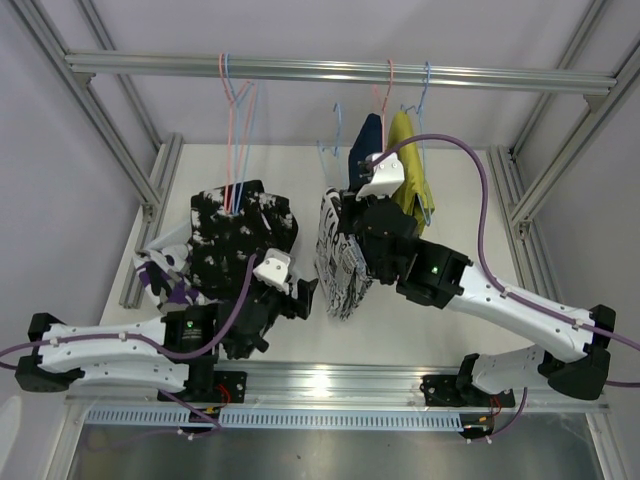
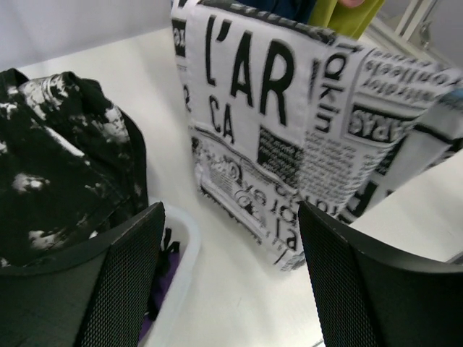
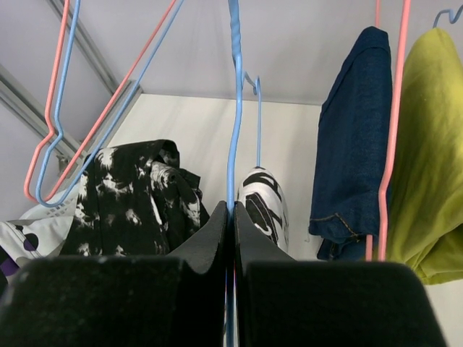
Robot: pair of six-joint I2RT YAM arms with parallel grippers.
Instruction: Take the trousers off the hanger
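- The purple-white-black patterned trousers (image 1: 160,272) lie far left on the table (image 1: 400,335), partly under the heaped black speckled trousers (image 1: 235,235).
- The left gripper (image 2: 231,238) gapes wide and holds nothing; the white printed trousers (image 2: 289,130) are just ahead of it.
- The right gripper (image 3: 232,217) is pinched tight on the wire of the blue hanger (image 3: 234,108), and the printed pair hangs below it.
- The navy trousers (image 3: 354,130) and the yellow trousers (image 3: 427,144) hang side by side on the right.

The purple-patterned trousers (image 1: 172,290) lay mostly buried under the black speckled pair (image 1: 235,235). The blue hanger (image 3: 236,108) was hidden low down between the right hand's (image 3: 232,208) pressed-together fingers. The yellow pair (image 3: 434,144) ran off the right edge.
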